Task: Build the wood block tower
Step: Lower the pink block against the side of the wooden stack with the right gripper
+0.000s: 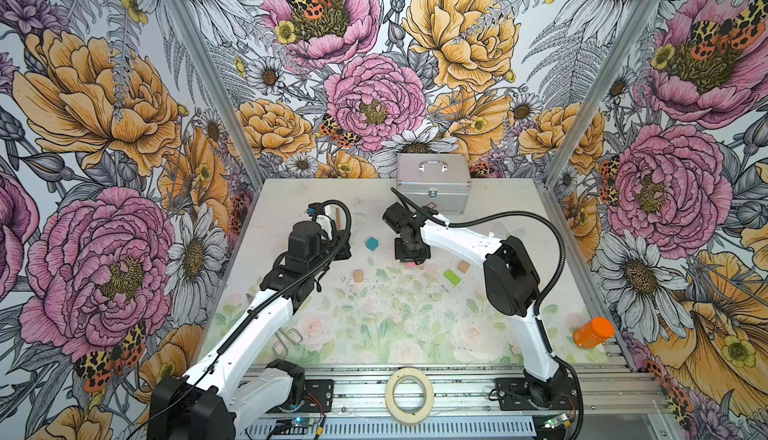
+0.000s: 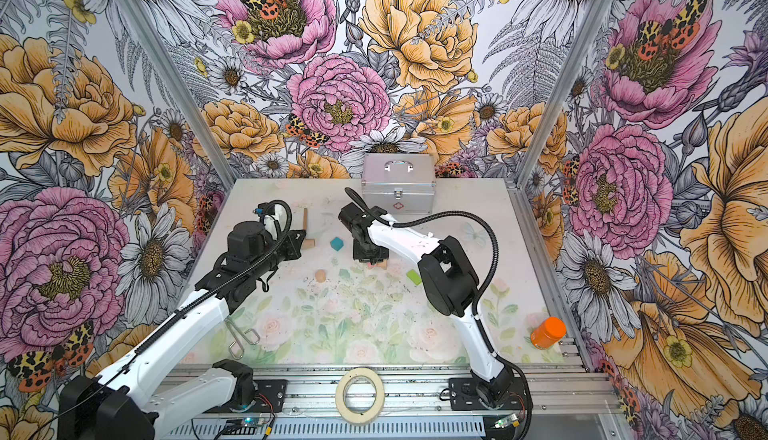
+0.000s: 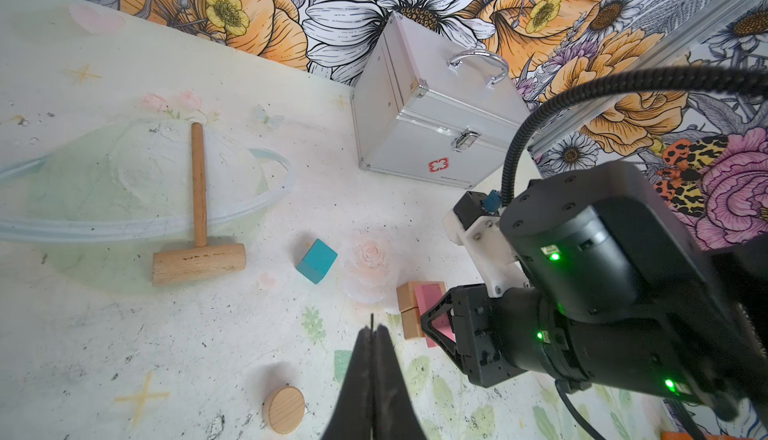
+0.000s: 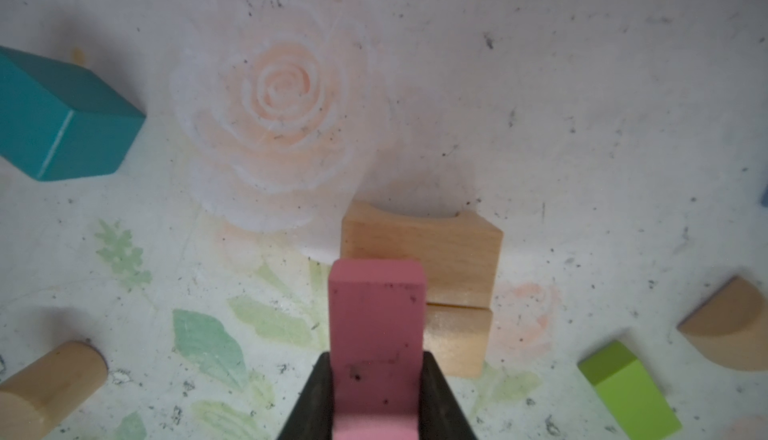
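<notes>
In both top views the right gripper [image 1: 410,260] hangs in front of the silver case [image 1: 432,182] over a pink block [image 1: 410,265], with a teal cube [image 1: 372,243], a green block [image 1: 451,277] and a short cylinder [image 1: 358,275] lying loose, also in front of the case. The left wrist view shows the left gripper [image 3: 372,332] pressed together and empty, short of two touching tan blocks [image 3: 409,309]. In the right wrist view the right gripper's fingers [image 4: 442,404] pinch the pink block over that tan pair, so stacking looks barely begun, with most blocks unplaced.
</notes>
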Controlling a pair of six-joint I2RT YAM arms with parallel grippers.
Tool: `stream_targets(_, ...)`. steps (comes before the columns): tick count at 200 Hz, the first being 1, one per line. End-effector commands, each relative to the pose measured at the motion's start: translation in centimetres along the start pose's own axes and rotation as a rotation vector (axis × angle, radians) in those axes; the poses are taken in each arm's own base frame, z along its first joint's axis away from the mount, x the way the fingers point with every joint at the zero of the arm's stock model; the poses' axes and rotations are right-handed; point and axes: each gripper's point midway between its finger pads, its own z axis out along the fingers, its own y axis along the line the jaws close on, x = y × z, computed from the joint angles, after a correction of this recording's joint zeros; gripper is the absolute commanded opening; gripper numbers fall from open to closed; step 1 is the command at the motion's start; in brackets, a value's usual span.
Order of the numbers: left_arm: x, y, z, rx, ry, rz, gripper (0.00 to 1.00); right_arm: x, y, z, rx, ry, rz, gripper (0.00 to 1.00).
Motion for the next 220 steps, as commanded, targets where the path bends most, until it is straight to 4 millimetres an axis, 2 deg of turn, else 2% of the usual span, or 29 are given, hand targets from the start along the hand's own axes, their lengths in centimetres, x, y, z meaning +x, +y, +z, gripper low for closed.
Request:
stream_targets(1,0.40,0.33,0.16,0.002,0.012,-0.004,0.04,-0.86,-0.10,0.20,0.004,-0.012,0.023,0.00)
stream_targets(220,0.53,0.48,0.18,0.001,0.013,-0.003,0.04,-0.87,0.01,0.48,-0.005,0.000,0.067,0.00)
